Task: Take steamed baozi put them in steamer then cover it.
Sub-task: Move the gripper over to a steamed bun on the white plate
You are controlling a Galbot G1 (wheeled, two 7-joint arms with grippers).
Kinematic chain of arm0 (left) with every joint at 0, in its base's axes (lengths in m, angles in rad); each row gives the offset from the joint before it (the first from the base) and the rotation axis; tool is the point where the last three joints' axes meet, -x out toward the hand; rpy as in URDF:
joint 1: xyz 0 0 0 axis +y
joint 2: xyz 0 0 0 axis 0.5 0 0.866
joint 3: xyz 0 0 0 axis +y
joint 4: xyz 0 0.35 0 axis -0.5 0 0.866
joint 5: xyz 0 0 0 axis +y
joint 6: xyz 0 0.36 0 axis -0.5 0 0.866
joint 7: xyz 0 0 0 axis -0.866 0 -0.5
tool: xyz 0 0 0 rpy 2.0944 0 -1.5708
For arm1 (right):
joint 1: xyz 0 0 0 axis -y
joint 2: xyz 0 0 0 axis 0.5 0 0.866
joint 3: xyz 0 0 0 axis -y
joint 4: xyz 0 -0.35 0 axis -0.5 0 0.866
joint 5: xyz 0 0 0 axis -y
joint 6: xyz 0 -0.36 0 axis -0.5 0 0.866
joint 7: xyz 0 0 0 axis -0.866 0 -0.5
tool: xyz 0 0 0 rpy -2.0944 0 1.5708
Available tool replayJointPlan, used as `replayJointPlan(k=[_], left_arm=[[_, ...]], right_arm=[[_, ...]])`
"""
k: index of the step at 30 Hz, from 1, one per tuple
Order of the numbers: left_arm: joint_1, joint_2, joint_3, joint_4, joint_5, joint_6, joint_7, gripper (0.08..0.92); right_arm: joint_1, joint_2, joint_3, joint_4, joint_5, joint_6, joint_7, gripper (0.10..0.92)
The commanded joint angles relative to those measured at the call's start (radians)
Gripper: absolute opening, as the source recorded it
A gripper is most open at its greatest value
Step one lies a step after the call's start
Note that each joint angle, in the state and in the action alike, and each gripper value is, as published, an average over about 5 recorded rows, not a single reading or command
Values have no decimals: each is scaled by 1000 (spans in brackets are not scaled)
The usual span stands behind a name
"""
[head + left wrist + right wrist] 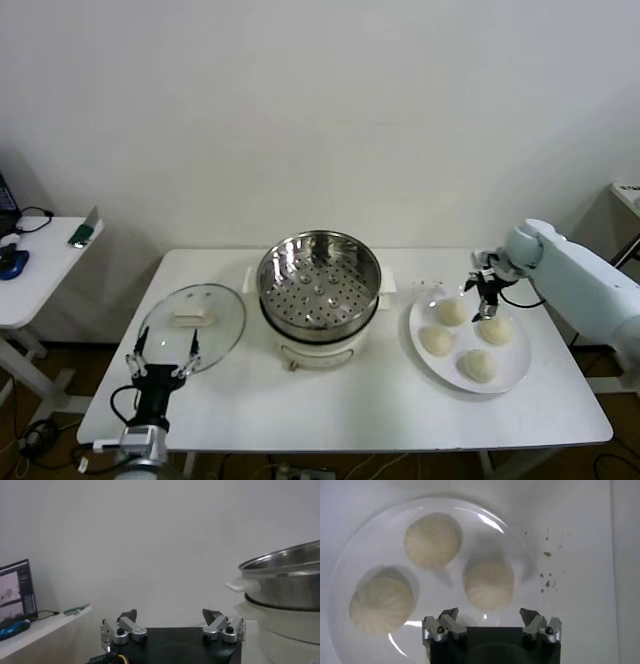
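Your four steamed baozi (464, 340) sit on the white plate (514, 375) at the right of the surface (380, 410), and your right gripper (489, 294) hangs just above the rear pair, jaws apart, holding nothing. The steamer (319, 290) stands uncovered at centre; the cover (191, 327) lies left, your left gripper (160, 360) open beside it

Right arm (585, 275): smooth glossy white shell, rounded joint housing near the wrist. Right gripper (489, 293): black, slim dark fingers, thin black cable beside it. Left gripper (163, 352): black body, silver finger links, black cable looping at its base. Wrist views: silver brackets with black round screws, dark pointed fingertips (449, 614), flat black palm block.
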Motion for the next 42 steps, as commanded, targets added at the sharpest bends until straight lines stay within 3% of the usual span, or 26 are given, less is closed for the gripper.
replayJointPlan(k=[1, 22, 42], left_arm=[[-6, 4, -7, 9, -31, 22, -6, 823], [-6, 3, -16, 16, -31, 24, -12, 823], [13, 1, -36, 16, -42, 20, -13, 823]], right_arm=[[13, 82, -29, -119, -14, 17, -15, 823], [8, 152, 2, -189, -55, 63, -15, 822], [21, 154, 11, -184, -88, 122, -38, 694]])
